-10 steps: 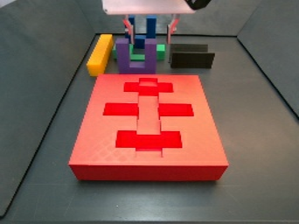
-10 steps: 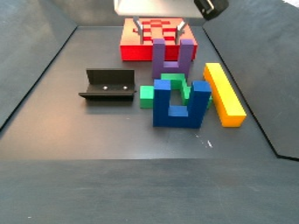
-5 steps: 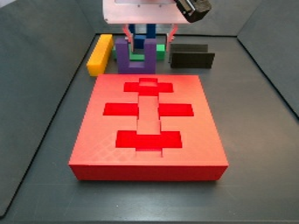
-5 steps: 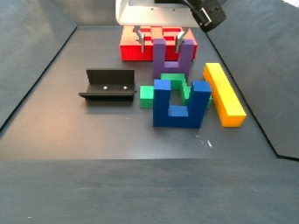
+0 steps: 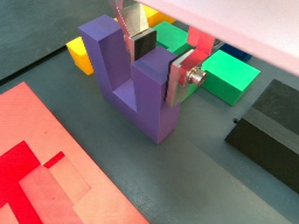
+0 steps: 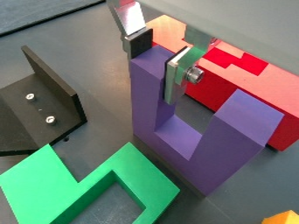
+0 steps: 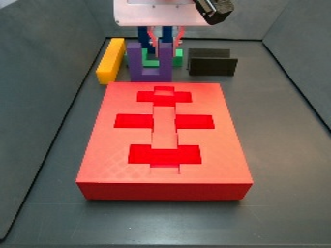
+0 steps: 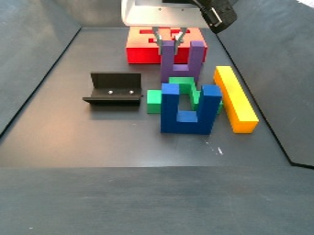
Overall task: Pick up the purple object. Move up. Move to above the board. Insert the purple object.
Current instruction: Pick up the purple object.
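Note:
The purple object (image 5: 128, 83) stands upright on the floor beyond the far end of the red board (image 7: 162, 136); it also shows in the other views (image 6: 176, 122) (image 7: 135, 60) (image 8: 182, 62). My gripper (image 5: 162, 59) (image 6: 160, 54) is low over it, its two silver fingers straddling the top of one upright arm. One finger (image 6: 181, 70) lies against the arm's side and the dark pad (image 6: 140, 42) of the other shows at the arm's top edge. The jaws are closing on the arm. The side views show the gripper (image 7: 161, 41) (image 8: 173, 39) above the block.
A green block (image 8: 166, 95) and a blue two-pronged piece (image 8: 190, 110) stand right beside the purple object. A yellow bar (image 8: 236, 96) lies along one side. The dark fixture (image 8: 113, 89) (image 5: 268, 122) stands on the other side. Grey walls enclose the floor.
My gripper has come down from above the purple object until its fingers straddle one upright arm. The blocks and board have not moved.

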Tool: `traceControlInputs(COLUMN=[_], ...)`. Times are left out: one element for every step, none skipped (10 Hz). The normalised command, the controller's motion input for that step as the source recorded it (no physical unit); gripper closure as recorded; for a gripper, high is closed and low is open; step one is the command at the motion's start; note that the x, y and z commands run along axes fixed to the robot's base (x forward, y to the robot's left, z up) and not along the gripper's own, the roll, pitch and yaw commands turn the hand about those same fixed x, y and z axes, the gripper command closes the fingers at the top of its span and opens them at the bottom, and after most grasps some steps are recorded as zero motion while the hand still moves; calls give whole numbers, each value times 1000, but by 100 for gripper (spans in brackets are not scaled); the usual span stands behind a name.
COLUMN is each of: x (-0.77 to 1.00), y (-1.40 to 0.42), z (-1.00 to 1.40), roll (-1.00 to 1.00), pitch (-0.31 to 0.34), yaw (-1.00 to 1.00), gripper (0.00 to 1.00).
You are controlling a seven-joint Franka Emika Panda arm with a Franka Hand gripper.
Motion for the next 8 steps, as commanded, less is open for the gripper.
traceControlInputs(x=[0,0,0,0,0,0,0,0], y=[0,0,0,0,0,0,0,0], z=[0,0,0,0,0,0,0,0], roll=[0,0,0,0,0,0,0,0], pitch=[0,0,0,0,0,0,0,0], yaw=[0,0,0,0,0,0,0,0], gripper=[100,100,100,100,100,100,100,100])
